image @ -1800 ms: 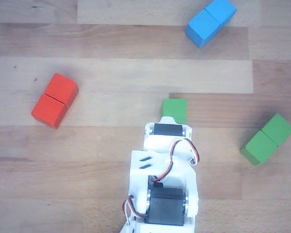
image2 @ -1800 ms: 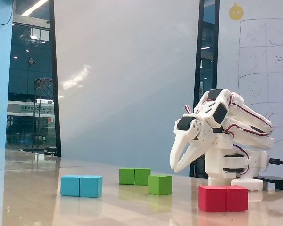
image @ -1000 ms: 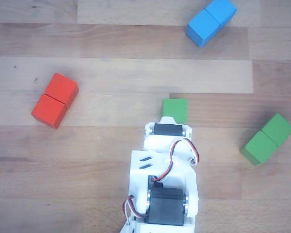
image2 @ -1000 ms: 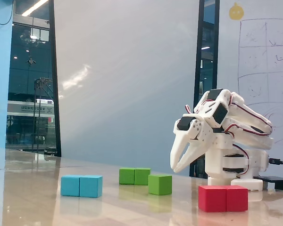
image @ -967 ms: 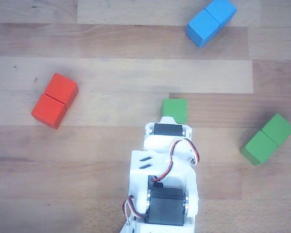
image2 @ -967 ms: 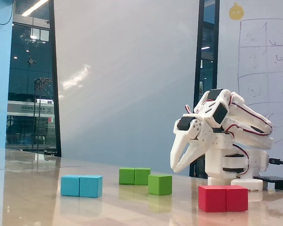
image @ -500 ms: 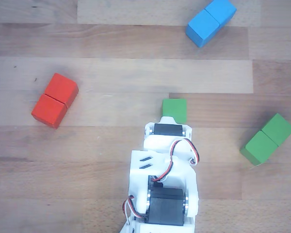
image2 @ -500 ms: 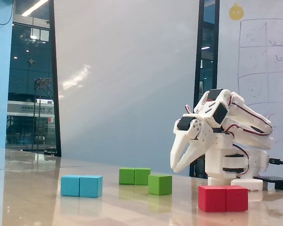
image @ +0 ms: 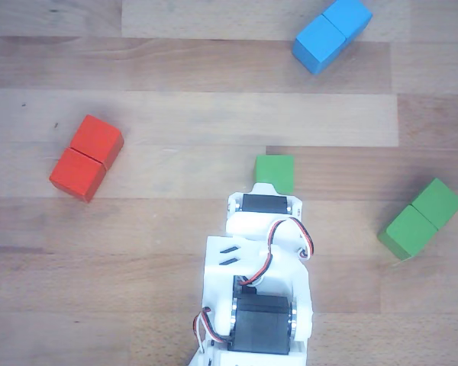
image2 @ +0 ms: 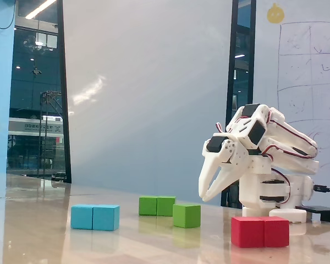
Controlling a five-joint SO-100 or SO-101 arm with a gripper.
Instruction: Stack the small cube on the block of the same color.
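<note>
A: Anything different from the earlier frames?

B: Nothing I can see. The white arm [image: 259, 282] keeps its folded pose at lower centre of the other view, and every block lies where it was on the wooden surface [image: 175, 229].

A: And the end effector [image2: 204, 193]?

B: Right of centre in the fixed view, pointing down above the surface, its fingers shut, empty. The other view hides it under the arm.

A: The task pieces?

B: The green block [image: 420, 219] sits at right. The small cube [image: 275, 173] sits mid-frame, its near edge cut off by the arm. The blue block [image: 331, 34] is upper right, the red block [image: 86, 157] left.
</note>
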